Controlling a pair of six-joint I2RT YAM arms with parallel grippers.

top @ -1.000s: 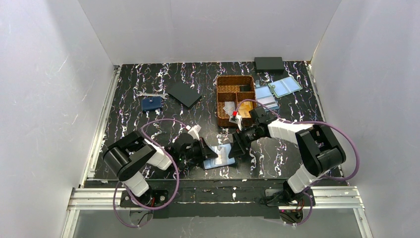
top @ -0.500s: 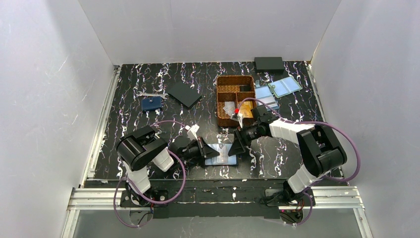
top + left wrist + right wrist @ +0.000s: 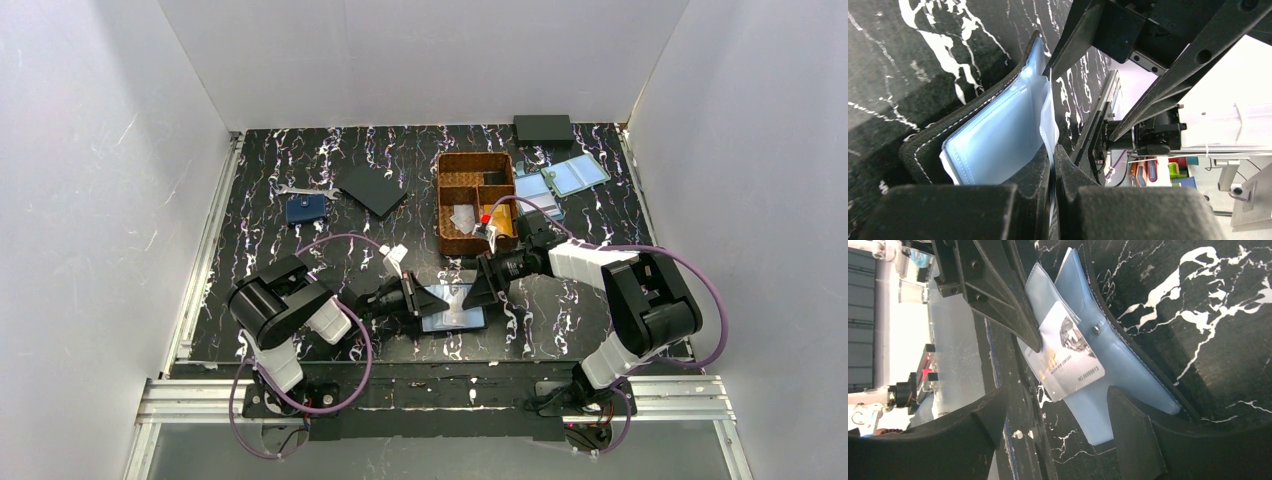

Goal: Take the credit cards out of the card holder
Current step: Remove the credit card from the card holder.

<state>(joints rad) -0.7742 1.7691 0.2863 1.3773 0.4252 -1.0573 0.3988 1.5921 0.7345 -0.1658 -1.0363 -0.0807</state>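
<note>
The card holder [image 3: 456, 309] lies open on the table [image 3: 260, 200] by the front edge, between both grippers; the left gripper [image 3: 1053, 152] is pinched tight on its clear sleeve; the right gripper [image 3: 1058, 397] gapes wide, grasping nothing, facing a white credit card [image 3: 1068, 357] poking from the sleeve.

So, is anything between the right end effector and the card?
Nothing visible. The card lies exposed on the open holder, just ahead of the open right end effector. The shut left end effector pinches the holder at the card's far edge, so it crowds that side.
</note>
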